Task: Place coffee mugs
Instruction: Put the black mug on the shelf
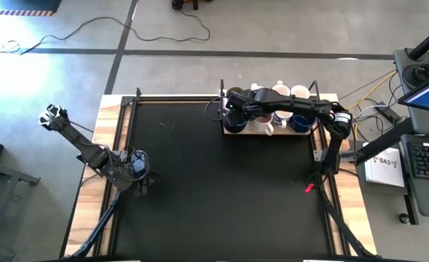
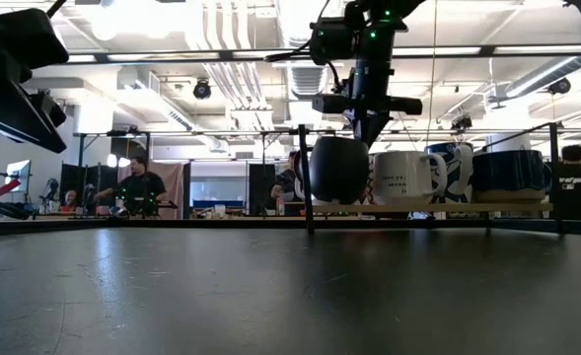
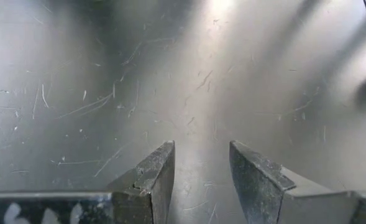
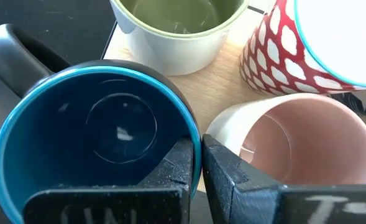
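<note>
One dark blue mug (image 4: 96,143), at the tray's (image 1: 266,135) nine o'clock end, sits rim-pinched in the right gripper (image 4: 201,168); set it down on the tray beside the pink-lined mug (image 4: 294,149) and let go, while the left gripper (image 3: 201,180) waits partly open.

The right arm reaches across the far side of the table, its gripper (image 4: 201,163) pointing down with fingers pinched together. The left arm is folded low near the table's left edge, its gripper (image 3: 201,180) parted
</note>
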Controlling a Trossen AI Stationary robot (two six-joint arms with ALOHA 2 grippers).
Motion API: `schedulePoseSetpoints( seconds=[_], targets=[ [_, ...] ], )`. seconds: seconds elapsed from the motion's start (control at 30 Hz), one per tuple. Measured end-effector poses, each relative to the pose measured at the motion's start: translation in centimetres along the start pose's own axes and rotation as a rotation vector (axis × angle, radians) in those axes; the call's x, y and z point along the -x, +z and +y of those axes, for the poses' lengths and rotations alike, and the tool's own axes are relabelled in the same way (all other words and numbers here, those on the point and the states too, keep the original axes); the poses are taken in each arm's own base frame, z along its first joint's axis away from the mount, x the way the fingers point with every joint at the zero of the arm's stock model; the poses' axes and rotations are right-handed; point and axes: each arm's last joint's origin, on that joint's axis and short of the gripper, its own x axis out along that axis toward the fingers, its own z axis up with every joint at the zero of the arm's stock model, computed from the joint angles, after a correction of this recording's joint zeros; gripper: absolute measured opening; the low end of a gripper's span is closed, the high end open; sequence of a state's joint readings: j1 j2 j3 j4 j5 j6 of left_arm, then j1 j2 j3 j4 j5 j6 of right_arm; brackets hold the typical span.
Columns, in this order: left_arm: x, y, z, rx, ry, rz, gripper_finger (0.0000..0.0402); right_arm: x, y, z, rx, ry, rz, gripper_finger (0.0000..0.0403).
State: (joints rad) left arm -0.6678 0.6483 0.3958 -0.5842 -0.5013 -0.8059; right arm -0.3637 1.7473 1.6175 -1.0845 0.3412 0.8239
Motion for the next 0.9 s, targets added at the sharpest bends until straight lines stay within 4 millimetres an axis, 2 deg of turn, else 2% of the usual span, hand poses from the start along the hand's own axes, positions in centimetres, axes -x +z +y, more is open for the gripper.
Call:
schedulePoseSetpoints(
  seconds=[0.43,0.77,0.9],
  targets=[
    [0.01,0.02,0.01,0.0,0.004,-0.004,0.0135,-0.06,0.27,-0.03,0.047,0.011,-0.011,0.0015],
    [0.01,0.0,0.03,-0.001,0.005,-0.002,0.0135,0.09,0.52,-0.02,0.045,0.022,-0.024,0.0072],
    [0.01,-0.04,0.07,-0.003,0.009,0.001,0.0135,0.77,1.0,0.1,0.048,0.038,-0.042,0.0083]
  ],
)
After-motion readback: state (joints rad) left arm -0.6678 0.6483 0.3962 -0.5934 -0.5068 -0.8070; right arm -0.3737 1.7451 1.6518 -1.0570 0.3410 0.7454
